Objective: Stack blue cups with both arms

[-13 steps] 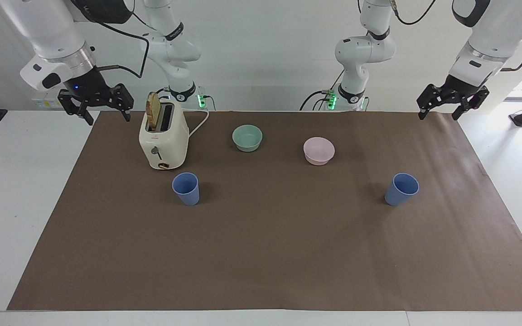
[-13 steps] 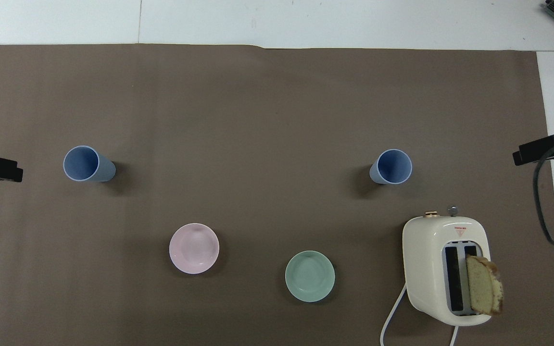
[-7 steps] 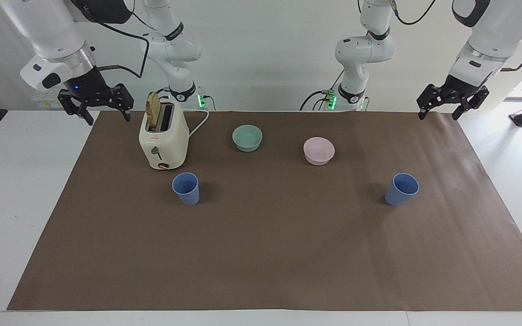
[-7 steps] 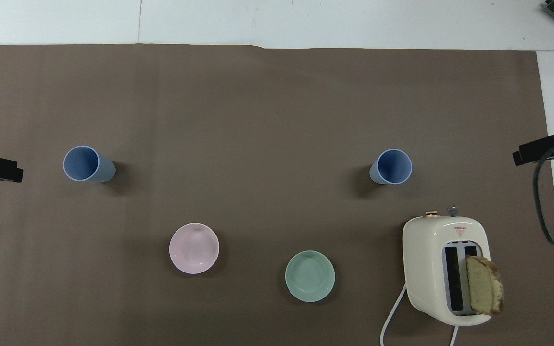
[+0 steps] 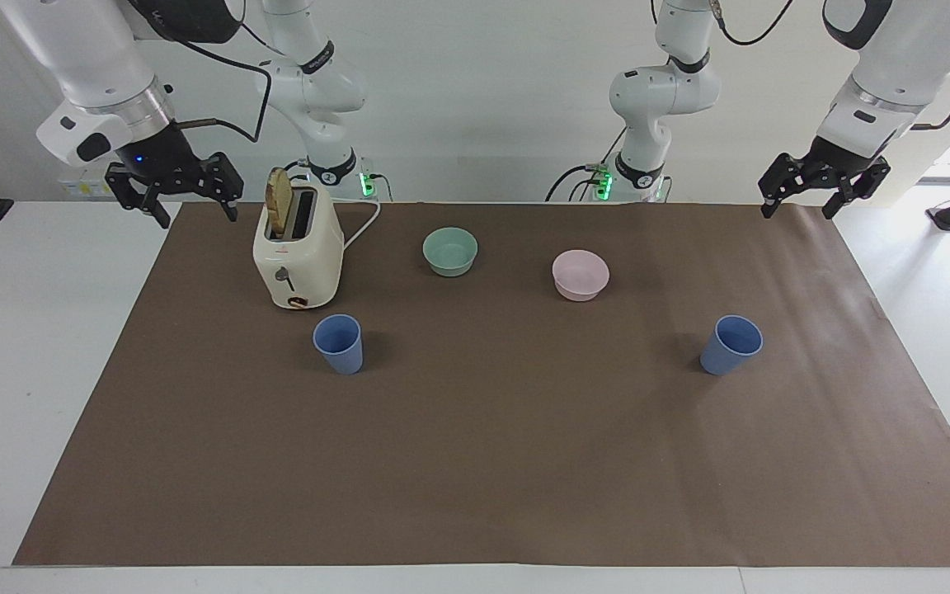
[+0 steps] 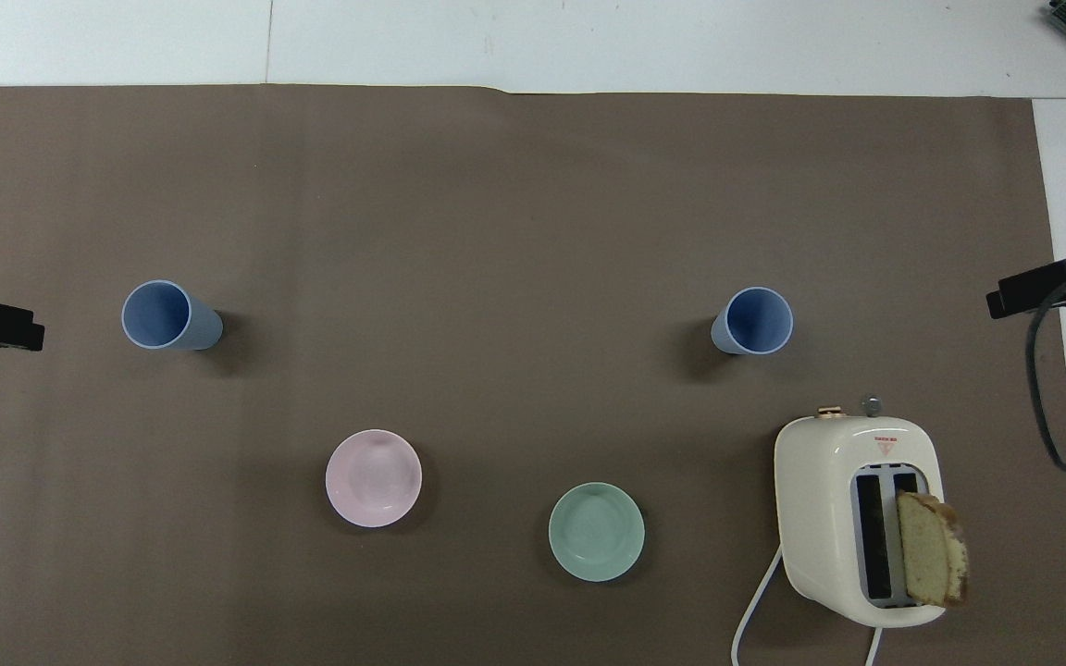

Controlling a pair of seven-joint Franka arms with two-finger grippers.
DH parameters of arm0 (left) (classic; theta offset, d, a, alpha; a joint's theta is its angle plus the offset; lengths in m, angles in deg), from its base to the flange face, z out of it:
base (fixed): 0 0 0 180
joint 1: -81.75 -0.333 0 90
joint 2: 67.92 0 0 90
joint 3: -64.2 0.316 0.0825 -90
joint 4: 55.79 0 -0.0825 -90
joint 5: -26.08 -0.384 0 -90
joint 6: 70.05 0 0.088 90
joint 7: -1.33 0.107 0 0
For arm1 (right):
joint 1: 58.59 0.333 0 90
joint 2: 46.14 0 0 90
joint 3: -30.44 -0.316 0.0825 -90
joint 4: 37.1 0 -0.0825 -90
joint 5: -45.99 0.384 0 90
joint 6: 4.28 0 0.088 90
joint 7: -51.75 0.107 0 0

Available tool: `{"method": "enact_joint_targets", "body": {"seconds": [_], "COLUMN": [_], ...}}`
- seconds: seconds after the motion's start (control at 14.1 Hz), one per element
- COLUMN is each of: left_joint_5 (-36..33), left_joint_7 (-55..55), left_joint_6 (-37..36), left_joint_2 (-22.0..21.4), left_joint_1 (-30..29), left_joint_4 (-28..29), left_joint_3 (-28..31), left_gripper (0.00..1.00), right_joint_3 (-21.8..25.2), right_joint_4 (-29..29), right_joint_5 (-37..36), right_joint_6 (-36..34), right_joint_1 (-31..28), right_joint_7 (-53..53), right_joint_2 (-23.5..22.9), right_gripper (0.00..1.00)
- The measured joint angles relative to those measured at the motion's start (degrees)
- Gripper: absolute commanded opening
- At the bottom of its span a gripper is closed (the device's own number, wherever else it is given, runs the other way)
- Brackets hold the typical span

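Two blue cups (image 5: 339,344) (image 5: 731,345) upright on mat: one just beside toaster (image 5: 297,256), other well apart, toward left arm's end. We see right gripper (image 5: 176,186) and left gripper (image 5: 823,181) raised, spread wide, empty. Bowls (image 5: 450,251) (image 5: 580,275) nearer robots.

You have two blue cups on the brown mat, both upright, mouths open upward, both empty — matte plastic, tapered, rim wider than base, no handles.

Cup one (image 5: 338,344) (image 6: 754,321) sits toward the right arm's end of the table, just beside the toaster (image 5: 298,252) and farther from the robots than it; not touching it.

Cup two (image 5: 731,345) (image 6: 168,315) sits toward the left arm's end, out on open mat, farther from the robots than the pink bowl (image 5: 580,275).

The cups are well apart — roughly level with each other across the table. Not stacked.
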Motion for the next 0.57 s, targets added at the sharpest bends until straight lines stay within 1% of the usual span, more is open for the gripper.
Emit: {"method": "enact_joint_targets", "body": {"seconds": [0.57], "left_joint_5": [0.0], "left_joint_7": [0.0], "left_joint_6": [-0.7], "left_joint_2": [0.0], "left_joint_1": [0.1], "left_joint_4": [0.0], "left_joint_3": [-0.6], "left_gripper": [1.0], "right_joint_3": [0.0], "right_joint_4": [0.0], "right_joint_5": [0.0], "right_joint_6": [0.0], "right_joint_1": [0.0], "right_joint_7": [0.0], "right_joint_2": [0.0], "right_gripper": [1.0]}}
